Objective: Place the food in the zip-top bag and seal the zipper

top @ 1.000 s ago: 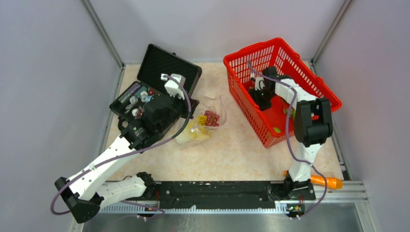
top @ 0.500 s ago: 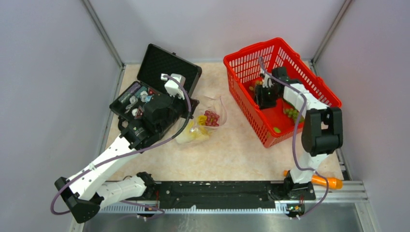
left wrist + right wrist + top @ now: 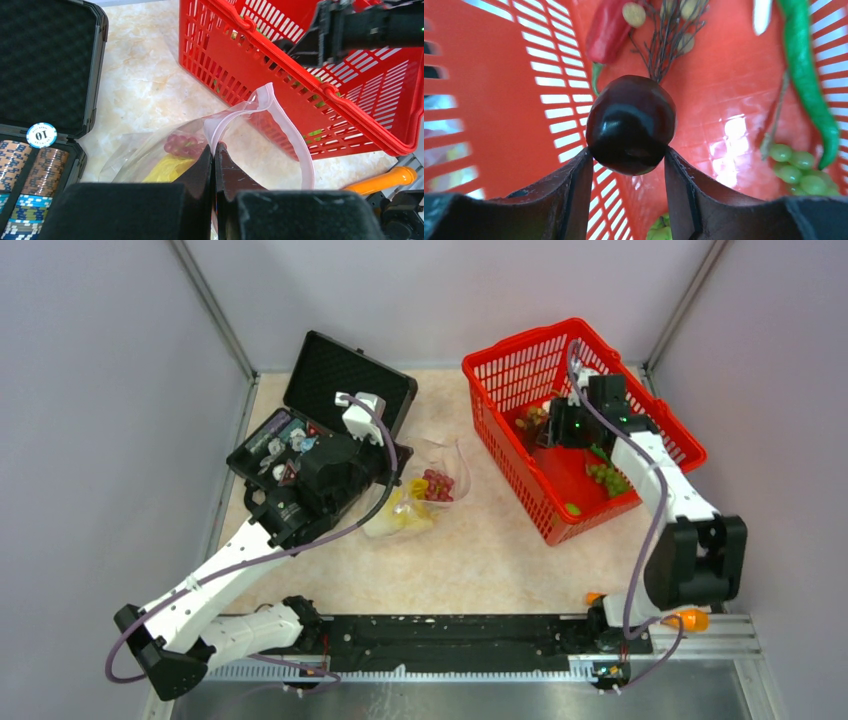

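The zip-top bag (image 3: pixel 445 455) lies between the black case and the red basket, its mouth held up and open. My left gripper (image 3: pixel 214 150) is shut on the pale pink zipper (image 3: pixel 292 135) at the near side of the mouth. Red-purple grapes (image 3: pixel 182 145) and a yellow leafy bunch (image 3: pixel 167 167) lie inside the bag. My right gripper (image 3: pixel 626 155) is inside the basket, above its floor, shut on a glossy dark round fruit (image 3: pixel 630 124). Green grapes (image 3: pixel 796 167), a red chili (image 3: pixel 609 30) and a green chili (image 3: pixel 806 75) lie on the basket floor below.
The red basket (image 3: pixel 520 360) stands at the back right with a small green fruit (image 3: pixel 572 509) in its near corner. The open black case (image 3: pixel 340 380) with stacked chips (image 3: pixel 35 165) sits at the back left. An orange object (image 3: pixel 690 618) lies by the right arm's base.
My right arm has swung its elbow out to the right and its gripper has shifted toward the basket's far right side, with the dark fruit in it. The left arm has not moved.
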